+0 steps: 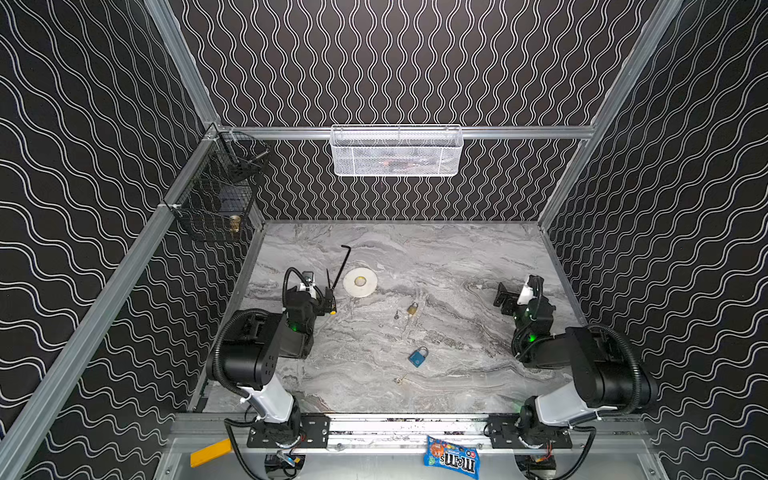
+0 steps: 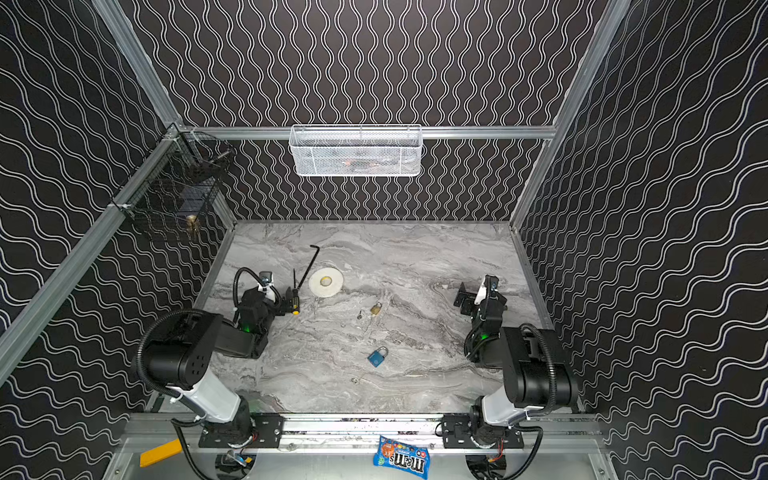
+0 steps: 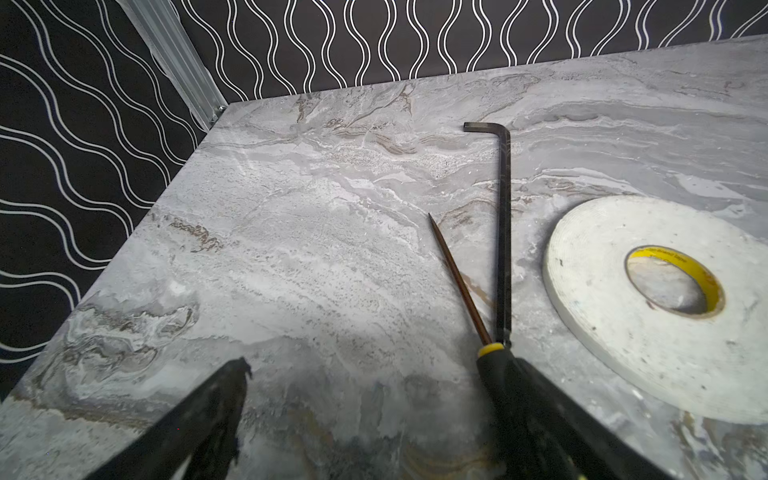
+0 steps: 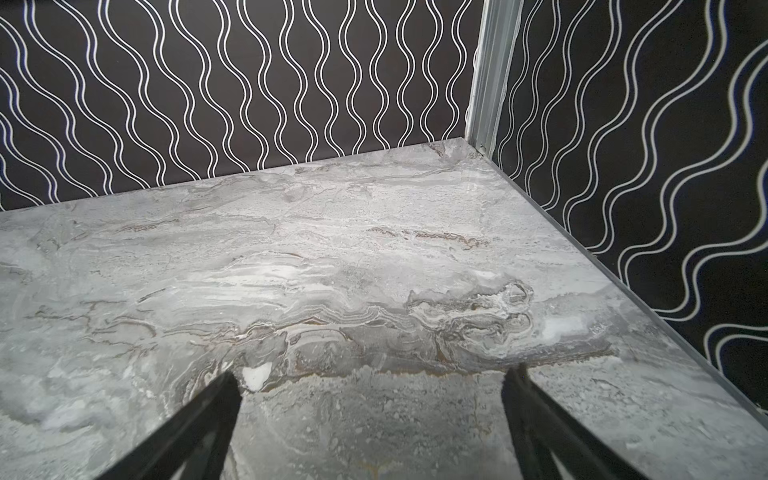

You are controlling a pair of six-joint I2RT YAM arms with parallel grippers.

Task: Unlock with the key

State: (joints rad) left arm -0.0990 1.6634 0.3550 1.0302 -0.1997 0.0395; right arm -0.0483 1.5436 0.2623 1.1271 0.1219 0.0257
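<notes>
The blue padlock [image 1: 417, 357] lies flat on the desk [image 1: 457, 257] near the front middle. A small pale key [image 1: 400, 379] sits just beside it toward the front edge, too small for its shape to be made out. Farther back lies a brass padlock [image 1: 412, 308] with a second tiny key [image 1: 397, 315] just to its left, equally faint. Neither wrist view shows a lock or key.

The left fingers [image 3: 216, 407] are spread wide and hold nothing. A screwdriver [image 3: 461, 282] lies with its black and yellow handle by one of them, cut off at the frame edge; whether they touch I cannot tell. A black hex key [image 3: 503, 232] and a white tape roll [image 3: 648, 299] lie beside it. The right fingers [image 4: 208, 415] are also spread, over bare desk, well apart from both locks.

The desk is grey and marble-patterned, enclosed by black walls with white wavy lines. A white mesh basket [image 1: 397, 151] hangs at the back, its contents blurred. A black wire basket [image 1: 212, 203] on the left wall holds something brassy. A candy bag [image 1: 451, 457] lies on the front rail
</notes>
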